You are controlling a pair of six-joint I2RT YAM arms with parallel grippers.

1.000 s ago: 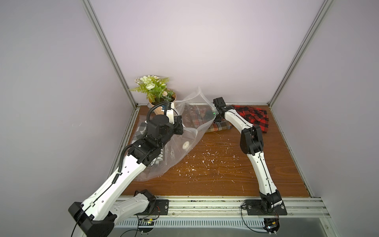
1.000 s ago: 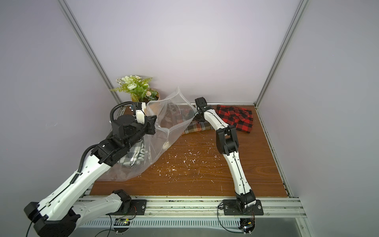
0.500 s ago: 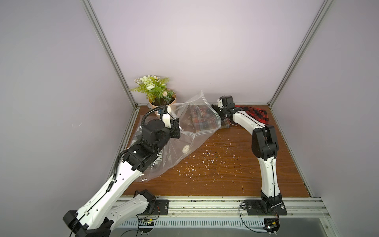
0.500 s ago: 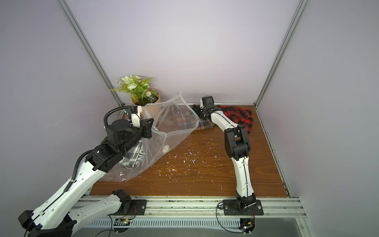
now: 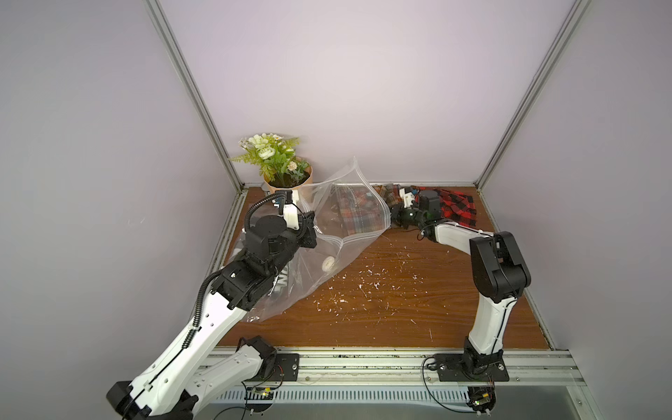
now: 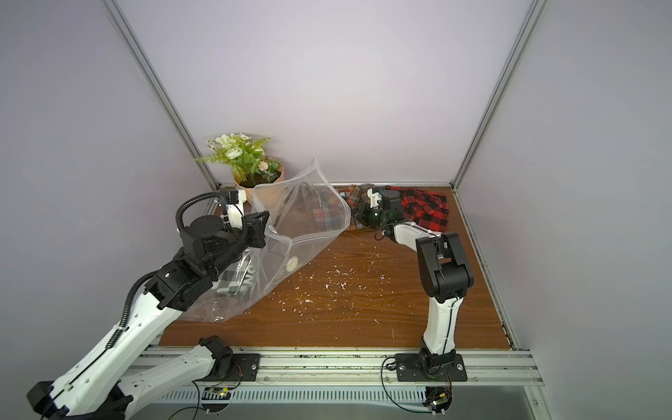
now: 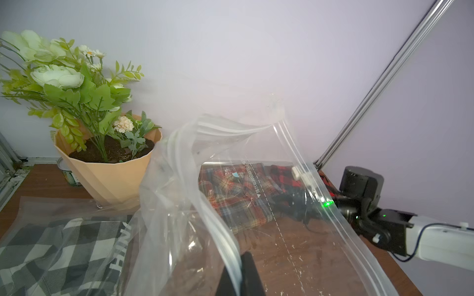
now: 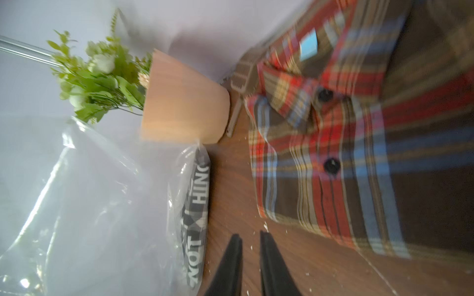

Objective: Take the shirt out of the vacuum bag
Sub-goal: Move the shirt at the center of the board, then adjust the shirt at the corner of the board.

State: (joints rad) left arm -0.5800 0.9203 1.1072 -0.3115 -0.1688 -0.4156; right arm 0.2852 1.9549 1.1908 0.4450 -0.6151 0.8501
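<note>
The clear vacuum bag lies at the left with its mouth lifted; its white valve faces up. My left gripper is shut on the bag's zip strip and holds it up. A black-and-white checked shirt lies inside the bag. A brown, red and blue plaid shirt rests on the wood by the bag's mouth, partly behind the plastic in both top views. My right gripper is low over the wood beside that shirt, its jaws open to a narrow slit with nothing between them.
A potted plant stands in the back left corner, right behind the bag. A red-and-black plaid shirt lies at the back right, behind my right wrist. White flecks dot the wooden table. Walls close in three sides.
My right gripper has come away from the bag's mouth and its jaws have opened from shut to a slit. The left arm has drawn the bag slightly leftward, still gripping the strip.
</note>
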